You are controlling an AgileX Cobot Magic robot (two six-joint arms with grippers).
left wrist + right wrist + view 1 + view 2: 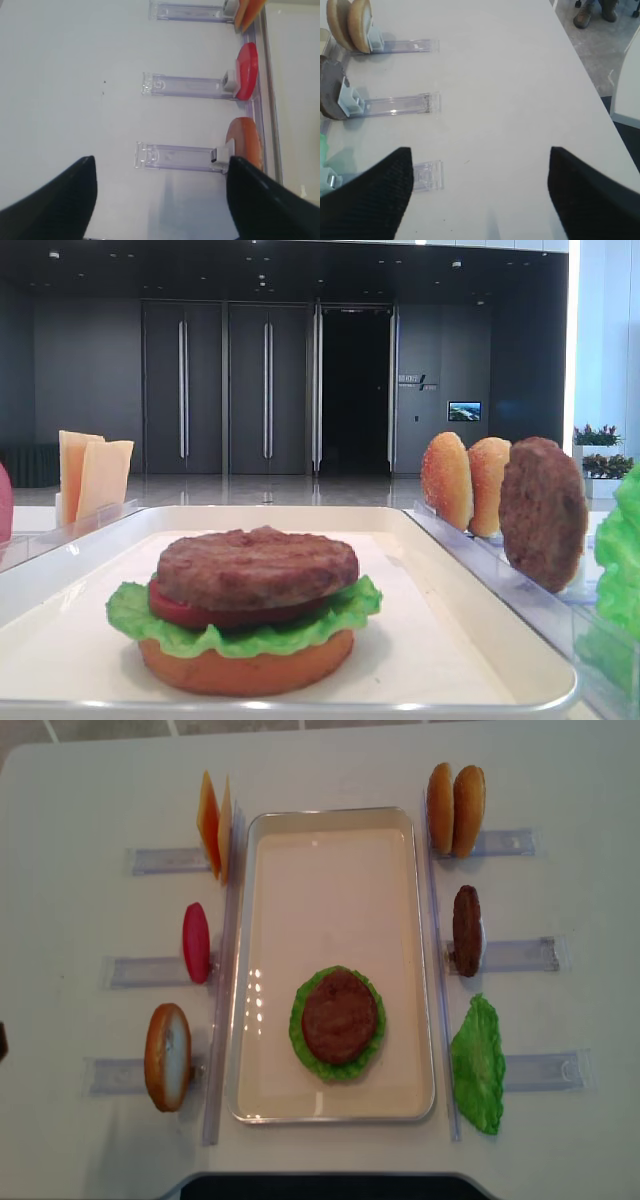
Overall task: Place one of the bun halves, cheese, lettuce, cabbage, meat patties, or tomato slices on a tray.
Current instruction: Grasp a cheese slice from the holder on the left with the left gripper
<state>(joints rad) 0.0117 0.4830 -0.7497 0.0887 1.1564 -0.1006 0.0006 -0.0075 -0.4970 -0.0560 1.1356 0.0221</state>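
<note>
Your brown grilled patty point(340, 1017) tops the stack on the white rimmed tray point(330, 840) (lettuce beneath), both grippers' jaws spread, grasping nothing.

Both claws point(160, 200) point(480, 195) agape, empty.

Racks point(222, 970) flanking tray point(335, 1105); middle open
</note>
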